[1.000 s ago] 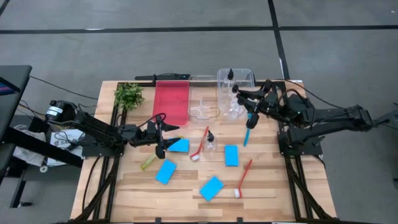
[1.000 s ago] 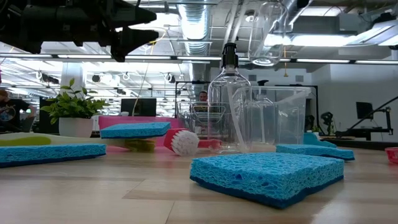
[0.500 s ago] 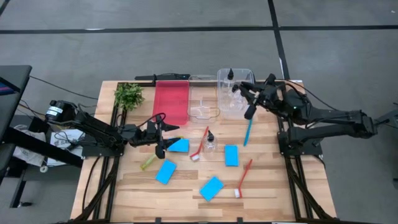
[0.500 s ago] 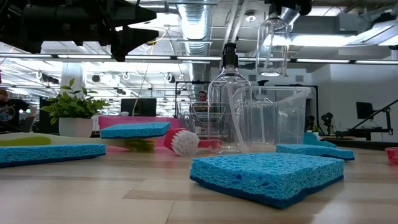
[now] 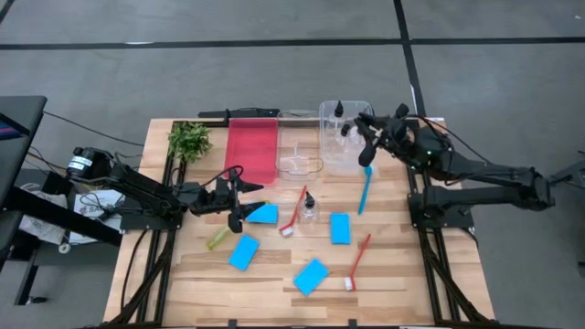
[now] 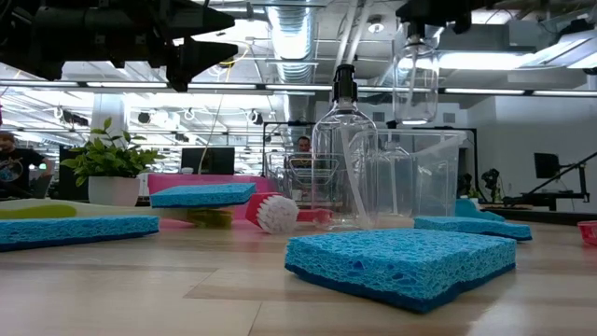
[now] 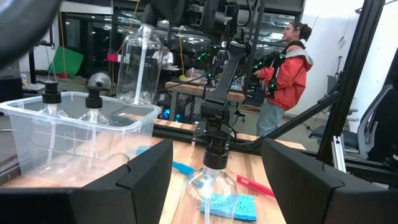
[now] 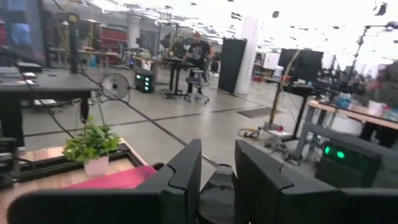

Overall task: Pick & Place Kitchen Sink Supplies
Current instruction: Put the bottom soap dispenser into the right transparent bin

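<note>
Clear bottle [image 6: 415,86], round-bodied, black-capped, glossy

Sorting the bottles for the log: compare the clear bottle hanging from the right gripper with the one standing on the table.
The held bottle hangs in the air from the right gripper, above the clear bin; the table bottle stands alone on the wood, untouched. Both are clear and upright.

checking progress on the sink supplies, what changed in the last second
The right gripper, shut on a clear bottle by its black cap, carried it away from the blue brush to hang over the clear bin. The left gripper stayed open over the table, and the sponges and brushes lie as before.
</note>
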Robot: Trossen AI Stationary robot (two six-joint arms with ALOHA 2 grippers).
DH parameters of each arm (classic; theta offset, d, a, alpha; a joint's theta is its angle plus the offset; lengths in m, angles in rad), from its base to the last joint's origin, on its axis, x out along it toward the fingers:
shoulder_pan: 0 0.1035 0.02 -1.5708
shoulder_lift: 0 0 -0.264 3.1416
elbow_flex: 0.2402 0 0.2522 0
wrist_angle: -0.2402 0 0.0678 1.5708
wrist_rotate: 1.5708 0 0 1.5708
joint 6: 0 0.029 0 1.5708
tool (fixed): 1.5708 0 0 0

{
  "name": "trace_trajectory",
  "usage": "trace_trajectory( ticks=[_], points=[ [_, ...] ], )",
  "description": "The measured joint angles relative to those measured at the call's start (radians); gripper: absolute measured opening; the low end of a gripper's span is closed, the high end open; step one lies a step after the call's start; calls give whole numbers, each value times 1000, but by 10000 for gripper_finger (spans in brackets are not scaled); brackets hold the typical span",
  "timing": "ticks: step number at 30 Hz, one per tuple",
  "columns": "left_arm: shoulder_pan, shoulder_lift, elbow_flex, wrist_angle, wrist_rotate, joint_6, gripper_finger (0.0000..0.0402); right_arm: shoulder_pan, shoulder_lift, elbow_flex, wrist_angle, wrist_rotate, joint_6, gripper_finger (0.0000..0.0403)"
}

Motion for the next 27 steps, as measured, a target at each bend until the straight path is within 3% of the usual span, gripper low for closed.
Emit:
trace_trajectory(
  ticks=[27],
  points=[
    [0,0,0,1,0,0,248,-141,103,0,-34,0,110,86]
  ],
)
